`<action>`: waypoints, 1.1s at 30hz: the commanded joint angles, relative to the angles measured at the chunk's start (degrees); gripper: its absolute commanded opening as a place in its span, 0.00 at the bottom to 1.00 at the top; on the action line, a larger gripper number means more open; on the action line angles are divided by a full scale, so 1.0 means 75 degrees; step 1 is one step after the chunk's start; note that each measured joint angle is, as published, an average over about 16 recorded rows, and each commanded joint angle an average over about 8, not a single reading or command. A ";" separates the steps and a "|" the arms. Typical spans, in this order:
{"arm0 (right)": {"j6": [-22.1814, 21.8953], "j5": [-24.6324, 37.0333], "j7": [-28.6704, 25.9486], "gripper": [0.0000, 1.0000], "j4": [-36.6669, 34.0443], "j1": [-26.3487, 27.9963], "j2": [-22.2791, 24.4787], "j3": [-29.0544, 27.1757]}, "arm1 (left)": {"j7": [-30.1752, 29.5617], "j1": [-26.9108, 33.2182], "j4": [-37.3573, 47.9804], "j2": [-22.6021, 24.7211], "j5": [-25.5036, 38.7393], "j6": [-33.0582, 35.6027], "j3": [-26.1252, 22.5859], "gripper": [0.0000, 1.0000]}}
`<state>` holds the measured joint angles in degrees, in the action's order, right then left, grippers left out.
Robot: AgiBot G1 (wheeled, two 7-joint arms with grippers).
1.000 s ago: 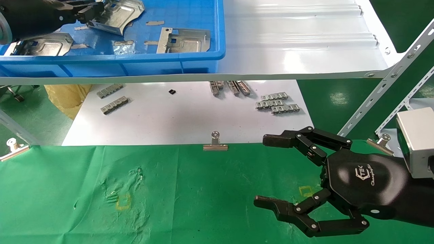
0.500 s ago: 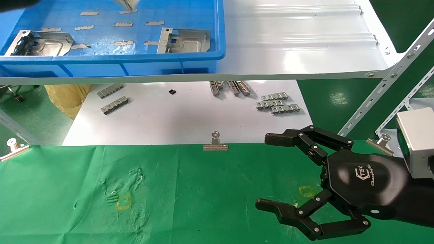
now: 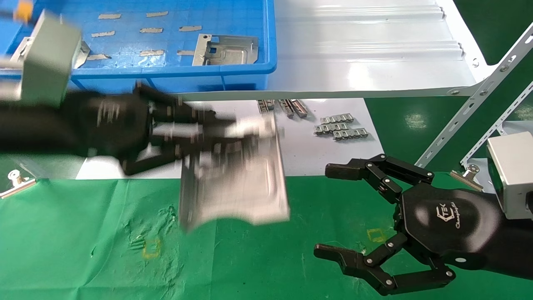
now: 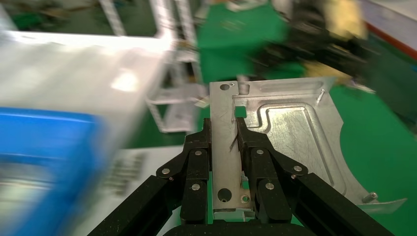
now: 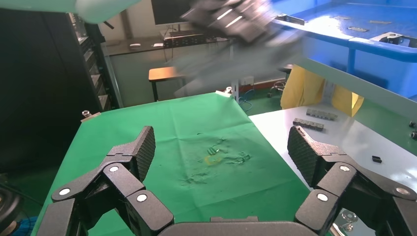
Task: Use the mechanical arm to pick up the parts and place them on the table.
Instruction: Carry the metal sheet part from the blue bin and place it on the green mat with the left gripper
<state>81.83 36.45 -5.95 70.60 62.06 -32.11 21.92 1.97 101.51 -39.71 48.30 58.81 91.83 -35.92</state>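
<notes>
Worktop: wrinkled bright green cloth worktop (image 3: 83,250), glossy white sheet (image 3: 233,158) behind.
Left black multi-fingered hand (image 4: 223,147): jaws clamped on flat silver stamped plate (image 3: 237,183), above cloth.
Right black hand (image 3: 366,216): jaws spread, over cloth.
Room: blue plastic bin (image 3: 233,71) on white ribbed shelf (image 3: 366,54).

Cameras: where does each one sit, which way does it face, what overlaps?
Head: on the robot's head, looking down at the green table; both hands show.
Left wrist: behind the left hand, facing its fingers clamped on a silver part.
Right wrist: behind the open right hand, facing across the table.
Shared: head and left wrist both show the held part.
</notes>
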 commanded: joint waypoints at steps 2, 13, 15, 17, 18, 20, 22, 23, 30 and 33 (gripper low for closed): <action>0.0000 0.0000 0.0000 1.00 0.0000 0.0000 0.0000 0.0000 | -0.0030 -0.0589 -0.1268 -0.0571 -0.0466 -0.0060 -0.0606 0.00; 0.0000 0.0000 0.0000 1.00 0.0000 0.0000 0.0000 0.0000 | 0.2432 -0.0455 0.0108 -0.0455 0.1684 -0.0266 -0.2249 0.00; 0.0000 0.0000 0.0000 1.00 0.0000 0.0000 0.0000 0.0000 | 0.2700 -0.0470 0.0531 -0.0413 0.1698 -0.0317 -0.2296 0.00; 0.0000 0.0000 0.0000 1.00 0.0000 0.0000 0.0000 0.0000 | 0.2948 -0.0448 0.0902 -0.0377 0.1718 -0.0366 -0.2314 0.00; 0.0000 0.0000 0.0000 1.00 0.0000 0.0000 0.0000 0.0000 | 0.3062 -0.0431 0.1085 -0.0356 0.1723 -0.0376 -0.2319 0.00; 0.0000 0.0000 0.0000 1.00 0.0000 0.0000 0.0000 0.0000 | 0.3272 -0.0389 0.1411 -0.0310 0.1764 -0.0364 -0.2349 0.00; 0.0000 0.0000 0.0000 1.00 0.0000 0.0000 0.0000 0.0000 | 0.3457 -0.0342 0.1705 -0.0252 0.1838 -0.0334 -0.2409 0.14; 0.0000 0.0000 0.0000 1.00 0.0000 0.0000 0.0000 0.0000 | 0.3540 -0.0320 0.1844 -0.0220 0.1873 -0.0312 -0.2443 0.26; 0.0000 0.0000 0.0000 1.00 0.0000 0.0000 0.0000 0.0000 | 0.4080 -0.0238 0.2698 0.0000 0.1911 -0.0324 -0.2554 1.00; 0.0000 0.0000 0.0000 1.00 0.0000 0.0000 0.0000 0.0000 | 0.4307 -0.0237 0.3018 0.0077 0.1877 -0.0360 -0.2551 1.00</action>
<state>81.83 36.45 -5.95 70.60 62.06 -32.11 21.92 34.00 99.74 -17.35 48.79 72.82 89.56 -55.05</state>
